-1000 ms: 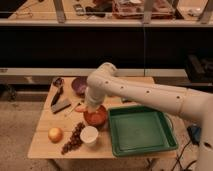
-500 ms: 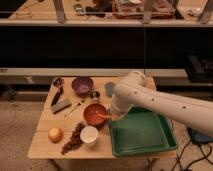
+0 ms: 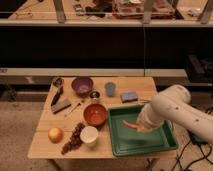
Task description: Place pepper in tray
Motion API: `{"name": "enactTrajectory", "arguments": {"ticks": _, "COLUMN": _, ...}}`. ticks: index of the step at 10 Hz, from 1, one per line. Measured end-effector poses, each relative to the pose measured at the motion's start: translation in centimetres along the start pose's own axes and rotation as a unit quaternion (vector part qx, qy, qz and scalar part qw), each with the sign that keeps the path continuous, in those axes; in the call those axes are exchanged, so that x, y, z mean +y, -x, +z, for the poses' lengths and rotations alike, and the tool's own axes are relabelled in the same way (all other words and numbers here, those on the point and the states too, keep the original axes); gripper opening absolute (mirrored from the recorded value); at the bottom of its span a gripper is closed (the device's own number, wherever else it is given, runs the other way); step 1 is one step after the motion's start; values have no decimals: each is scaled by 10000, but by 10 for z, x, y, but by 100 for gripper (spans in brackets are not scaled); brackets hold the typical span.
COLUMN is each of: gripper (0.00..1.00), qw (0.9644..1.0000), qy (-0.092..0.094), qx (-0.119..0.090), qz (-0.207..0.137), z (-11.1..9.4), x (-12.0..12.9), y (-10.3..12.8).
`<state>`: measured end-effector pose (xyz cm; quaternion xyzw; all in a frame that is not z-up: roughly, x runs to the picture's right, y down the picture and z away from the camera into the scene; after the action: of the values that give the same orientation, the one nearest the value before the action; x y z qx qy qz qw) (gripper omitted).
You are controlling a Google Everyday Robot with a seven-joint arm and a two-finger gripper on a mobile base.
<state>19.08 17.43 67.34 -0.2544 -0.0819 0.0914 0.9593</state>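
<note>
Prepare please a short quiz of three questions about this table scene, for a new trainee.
1. True or false: the pepper lies inside the reddish-brown bowl.
2. Over which object is the gripper? A) purple bowl B) tray C) onion
3. Which fruit lies between the onion and the white cup?

Key:
1. False. It is over the tray, at the gripper.
2. B.
3. The dark grapes.

The robot's arm (image 3: 175,107) is thick, rounded and off-white, built of smooth bulging segments dotted with small dark screw holes. It narrows toward the tool (image 3: 140,127), well above the green tray.
</note>
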Motion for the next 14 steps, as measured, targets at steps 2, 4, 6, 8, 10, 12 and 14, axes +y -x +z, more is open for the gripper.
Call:
{"name": "enactTrajectory", "arguments": {"ticks": 2, "gripper": 68, "qw": 9995, "qy": -142, "qx": -294, "qz": -3, "z": -6, "x": 3, "y": -24}}
{"name": "enactTrajectory", "arguments": {"ticks": 4, "gripper": 70, "qw": 9987, "qy": -245, "qx": -452, "qz": -28, "z": -9, "x": 4, "y": -37}}
{"name": "enactTrajectory", "arguments": {"ticks": 6, "gripper": 70, "qw": 9986, "qy": -248, "qx": -472, "qz": -55, "z": -8, "x": 3, "y": -35}}
{"name": "enactTrajectory", "arguments": {"ticks": 8, "gripper": 70, "qw": 9986, "qy": -252, "qx": -467, "qz": -39, "z": -9, "x": 3, "y": -36}}
{"name": "enactTrajectory", "arguments": {"ticks": 10, "gripper": 70, "qw": 9986, "qy": -250, "qx": -469, "qz": -46, "z": -9, "x": 3, "y": -36}}
{"name": "enactTrajectory", "arguments": {"ticks": 12, "gripper": 70, "qw": 9986, "qy": -248, "qx": -470, "qz": -52, "z": -8, "x": 3, "y": -35}}
{"name": "enactTrajectory", "arguments": {"ticks": 14, "gripper": 70, "qw": 9986, "qy": -248, "qx": -470, "qz": -52, "z": -8, "x": 3, "y": -35}}
